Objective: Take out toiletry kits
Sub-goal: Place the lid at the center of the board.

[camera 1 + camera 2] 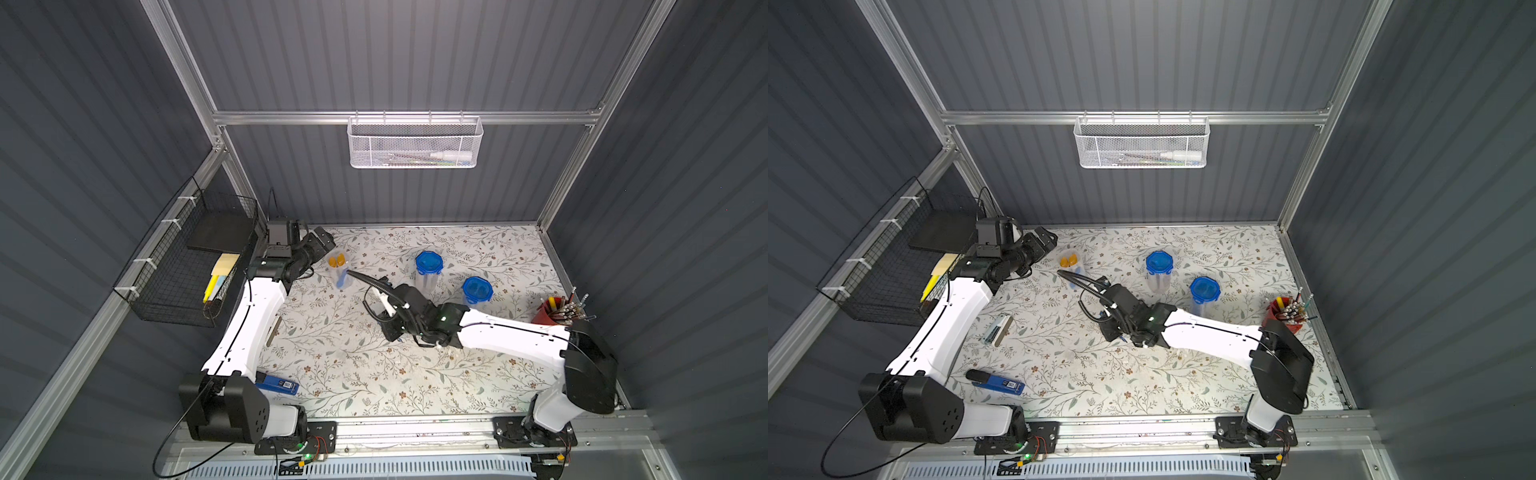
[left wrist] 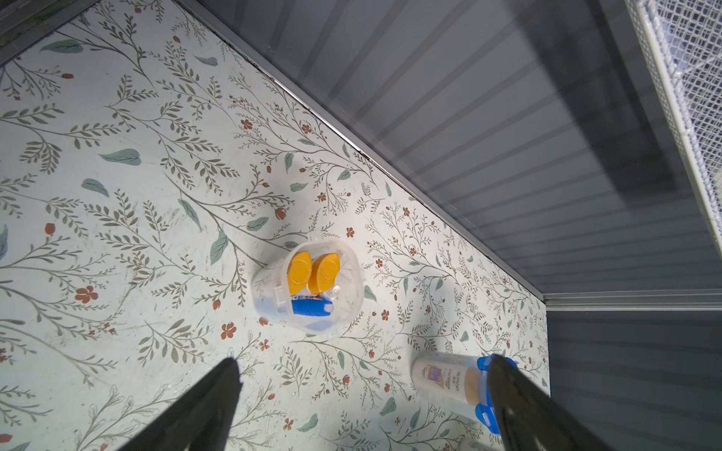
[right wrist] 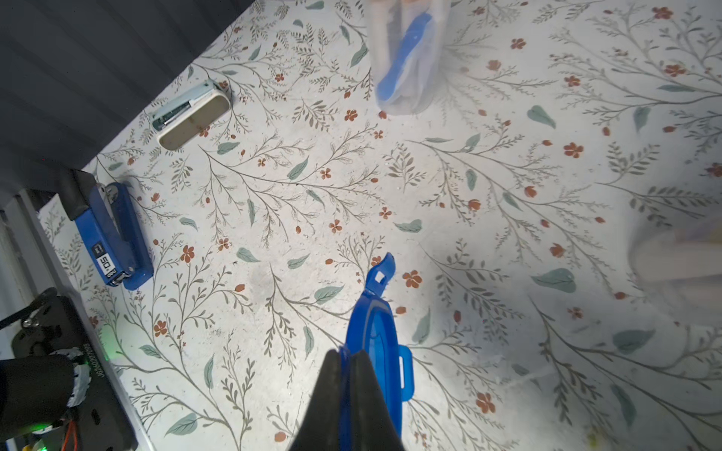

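A clear open jar (image 1: 340, 270) (image 1: 1071, 266) (image 2: 265, 289) stands at the back left of the floral table. It holds one of the toiletry kits: two bottles with orange-yellow caps (image 2: 312, 273) and a blue toothbrush (image 2: 308, 307) (image 3: 402, 54). My left gripper (image 1: 322, 243) (image 2: 363, 369) hovers above and beside this jar, open and empty. My right gripper (image 1: 390, 328) (image 3: 347, 357) is mid-table, shut on a blue clip lid (image 3: 375, 332) held on edge. Two closed jars with blue lids (image 1: 429, 262) (image 1: 478, 289) stand behind the right arm, and a bottle shows inside one closed jar (image 2: 449, 384).
A red cup of pens (image 1: 557, 311) stands at the right edge. A blue stapler (image 1: 278, 384) (image 3: 109, 234) and a small white-tan case (image 1: 998, 330) (image 3: 191, 115) lie front left. A black wire basket (image 1: 187, 266) hangs on the left wall and a white mesh basket (image 1: 415, 143) on the back wall.
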Controlling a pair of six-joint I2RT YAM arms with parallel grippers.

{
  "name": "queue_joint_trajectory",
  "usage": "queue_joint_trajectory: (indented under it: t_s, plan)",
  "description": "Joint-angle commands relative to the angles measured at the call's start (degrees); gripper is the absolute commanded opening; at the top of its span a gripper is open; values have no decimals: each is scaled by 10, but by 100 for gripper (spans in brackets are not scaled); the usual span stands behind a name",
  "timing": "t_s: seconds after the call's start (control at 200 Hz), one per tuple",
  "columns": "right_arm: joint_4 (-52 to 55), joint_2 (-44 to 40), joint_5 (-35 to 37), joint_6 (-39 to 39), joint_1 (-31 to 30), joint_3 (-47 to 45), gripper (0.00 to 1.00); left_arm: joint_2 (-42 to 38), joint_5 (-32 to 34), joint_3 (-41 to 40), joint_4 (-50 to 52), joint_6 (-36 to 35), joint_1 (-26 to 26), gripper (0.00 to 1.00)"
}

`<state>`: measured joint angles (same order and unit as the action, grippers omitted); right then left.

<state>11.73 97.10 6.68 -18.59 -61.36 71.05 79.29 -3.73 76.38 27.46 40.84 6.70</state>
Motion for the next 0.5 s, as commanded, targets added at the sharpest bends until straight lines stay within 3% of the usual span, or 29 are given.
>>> queue_joint_trajectory:
  t_s: [0.0, 0.255, 0.39, 0.495]
  plan:
    - [2, 65, 42, 3, -22, 60, 0, -11, 15, 23, 22, 1, -3, 100]
    - [-139, 177, 78, 91, -84, 122, 0, -6, 21, 100, 109, -27, -5, 100]
    - [-192, 219, 47, 93, -103, 132, 0, -24, 35, 101, 116, -30, -7, 100]
    - [-237, 249, -15, 76, -115, 134, 6, -35, 39, 94, 116, -31, -8, 100]
